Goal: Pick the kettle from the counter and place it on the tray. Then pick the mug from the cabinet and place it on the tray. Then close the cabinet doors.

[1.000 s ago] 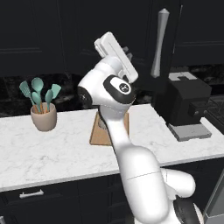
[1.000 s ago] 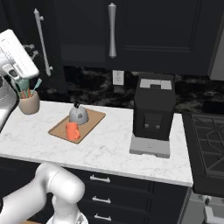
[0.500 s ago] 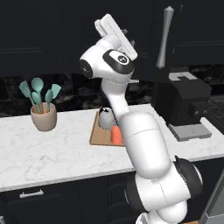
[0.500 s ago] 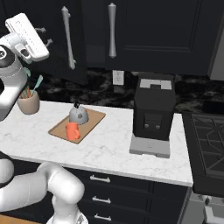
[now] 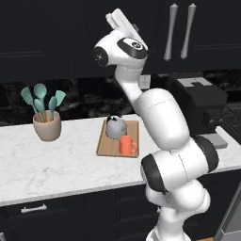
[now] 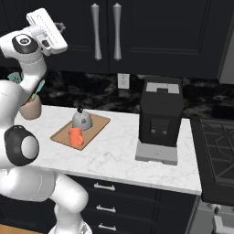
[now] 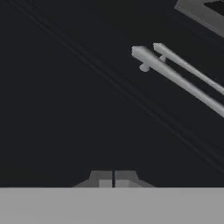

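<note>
One kettle [image 5: 115,127] and one mug [image 5: 127,145] sit on the single tray [image 5: 106,146], which lies flat on the counter [image 5: 56,167]. The kettle stands at the back of the tray, nearer the wall, and the mug stands at the front, just beside it, with its handle turned toward the arm's side in the left base view. From the right base view the same pair shows again: kettle [image 6: 82,119] behind, mug [image 6: 75,136] in front, both upright on the tray [image 6: 98,124]. The two cabinet doors [image 6: 137,32] hang flush side by side, and their two long silver bar handles [image 6: 95,31] stand upright close together at the seam where the doors meet. In the hand view those same two handles [image 7: 175,76] run slanted across the dark door face, one just beside the other. The gripper [image 7: 113,179] is held high in front of the cabinet, its two fingertips [image 7: 101,179] pressed together with nothing between them and not touching the doors. One beige pot [image 5: 47,128] holding several teal utensils stands on the counter well to the left of the tray. One black coffee machine [image 6: 160,116] stands on the counter to the right of the tray, apart from it, with a wall outlet [image 6: 122,81] on the dark backsplash between them. A stove [image 6: 218,151] adjoins the counter's right end.
</note>
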Motion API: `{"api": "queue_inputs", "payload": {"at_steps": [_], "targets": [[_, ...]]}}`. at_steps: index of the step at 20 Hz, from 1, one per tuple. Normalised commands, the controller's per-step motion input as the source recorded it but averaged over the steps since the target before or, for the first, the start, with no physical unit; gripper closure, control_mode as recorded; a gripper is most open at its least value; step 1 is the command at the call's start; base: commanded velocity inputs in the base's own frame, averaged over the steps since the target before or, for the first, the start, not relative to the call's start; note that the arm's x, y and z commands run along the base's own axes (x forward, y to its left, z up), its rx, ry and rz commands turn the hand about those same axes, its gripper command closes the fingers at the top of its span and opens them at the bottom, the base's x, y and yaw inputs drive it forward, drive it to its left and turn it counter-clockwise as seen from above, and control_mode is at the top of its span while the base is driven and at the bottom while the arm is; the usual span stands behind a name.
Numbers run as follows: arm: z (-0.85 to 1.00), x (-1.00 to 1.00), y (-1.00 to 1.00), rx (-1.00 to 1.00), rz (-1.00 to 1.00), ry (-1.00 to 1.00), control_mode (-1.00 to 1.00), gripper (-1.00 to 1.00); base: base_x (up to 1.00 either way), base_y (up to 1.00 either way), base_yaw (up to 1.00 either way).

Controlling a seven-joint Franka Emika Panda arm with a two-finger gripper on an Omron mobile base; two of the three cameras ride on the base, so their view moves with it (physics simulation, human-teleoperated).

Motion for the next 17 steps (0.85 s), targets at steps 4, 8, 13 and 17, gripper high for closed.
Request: {"api": "queue_inputs", "payload": {"at_steps": [4, 8, 13, 17], "targets": [[0.04, 0.98, -0.42, 0.11, 0.16, 0.0, -1.0, 1.0, 0.0, 0.0, 0.0], [0.01, 0.93, -0.33, 0.12, 0.21, 0.0, -1.0, 1.0, 0.0, 0.0, 0.0], [0.0, 0.75, -0.3, 0.11, 0.28, 0.0, -1.0, 1.0, 0.0, 0.0, 0.0], [-0.15, 0.6, -0.39, 0.1, 0.32, 0.0, -1.0, 1.0, 0.0, 0.0, 0.0]]}}
